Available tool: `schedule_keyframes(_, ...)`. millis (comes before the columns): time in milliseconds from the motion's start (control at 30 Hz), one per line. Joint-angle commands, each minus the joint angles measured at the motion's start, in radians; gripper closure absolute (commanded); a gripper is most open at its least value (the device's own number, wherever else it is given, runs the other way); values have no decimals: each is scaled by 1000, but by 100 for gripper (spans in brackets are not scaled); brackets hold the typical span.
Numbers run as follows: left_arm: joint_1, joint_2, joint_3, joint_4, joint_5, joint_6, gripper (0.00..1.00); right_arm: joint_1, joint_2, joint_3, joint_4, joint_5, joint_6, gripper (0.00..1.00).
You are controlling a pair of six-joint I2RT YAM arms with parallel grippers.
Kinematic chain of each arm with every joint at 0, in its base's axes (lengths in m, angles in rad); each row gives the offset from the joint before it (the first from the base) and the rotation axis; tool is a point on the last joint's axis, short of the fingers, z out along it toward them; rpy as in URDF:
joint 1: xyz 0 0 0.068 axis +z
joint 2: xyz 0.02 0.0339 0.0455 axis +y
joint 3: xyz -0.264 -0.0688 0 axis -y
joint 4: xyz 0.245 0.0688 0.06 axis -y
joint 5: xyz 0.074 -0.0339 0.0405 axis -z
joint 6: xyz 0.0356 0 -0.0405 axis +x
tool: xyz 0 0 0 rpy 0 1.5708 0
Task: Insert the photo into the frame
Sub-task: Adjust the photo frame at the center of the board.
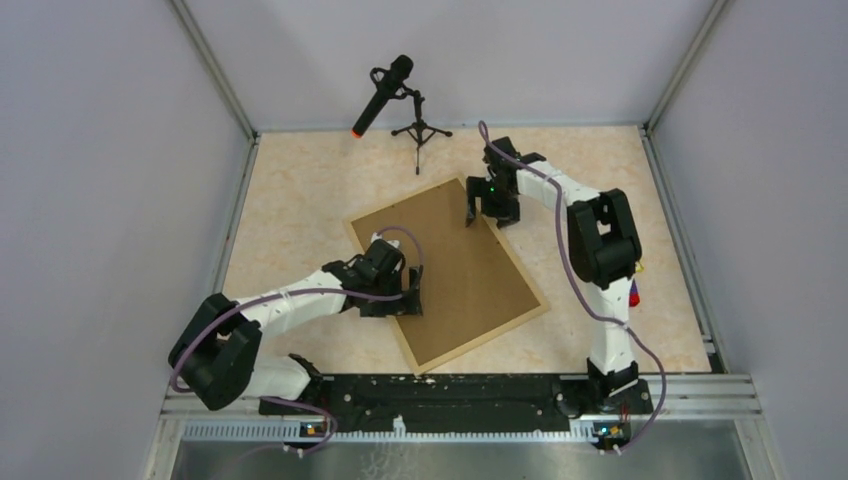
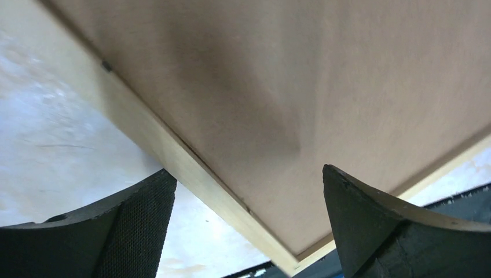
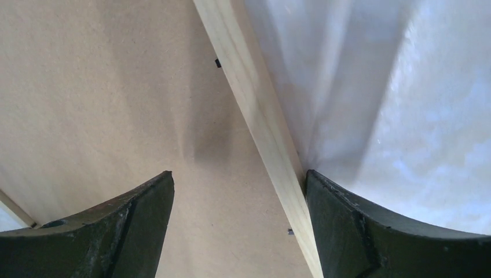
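The frame (image 1: 485,337), of thin light-wood strips, lies flat and skewed on the table with a brown backing board (image 1: 470,270) filling it. The photo is hidden. My left gripper (image 1: 408,293) is open at the frame's left side. In the left wrist view it (image 2: 248,171) straddles the wood strip (image 2: 191,174) near a corner, with the board (image 2: 324,104) beyond. My right gripper (image 1: 492,212) is open at the far right edge. In the right wrist view it (image 3: 238,174) spans the strip (image 3: 255,104): one finger stands over the board (image 3: 104,87), the other against the strip's outer side.
A black microphone (image 1: 383,95) on a small tripod (image 1: 421,131) stands at the back of the beige table (image 1: 300,200). Grey walls close in the sides and back. A metal rail (image 1: 460,400) carrying both arm bases runs along the near edge.
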Motion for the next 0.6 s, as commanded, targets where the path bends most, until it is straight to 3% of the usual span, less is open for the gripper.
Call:
schedule_keyframes(0,-27,-24,33,-71,4,-58,2,37,18,125,-96,-47,-47,18)
schedule_keyframes(100,3,-67,77,-108,-87,-19,1,-23,-92,43,-126,23,-94,19)
schedule_keyframes(200,9,-82,129,-49,-61,18,1,-108,-224,-140,-107,-29,-116,24)
schedule_keyframes(333,8,14,161,191,270,42,3,-128,-346,-338,-122,38,-130,42)
schedule_keyframes(400,1,114,208,267,430,18,4,-128,-393,-402,-130,97,-120,45)
schedule_keyframes(467,-12,221,264,299,533,16,5,-128,-428,-439,-129,144,-116,46)
schedule_keyframes(567,-15,345,331,302,596,20,6,-122,-448,-462,-124,172,-124,57)
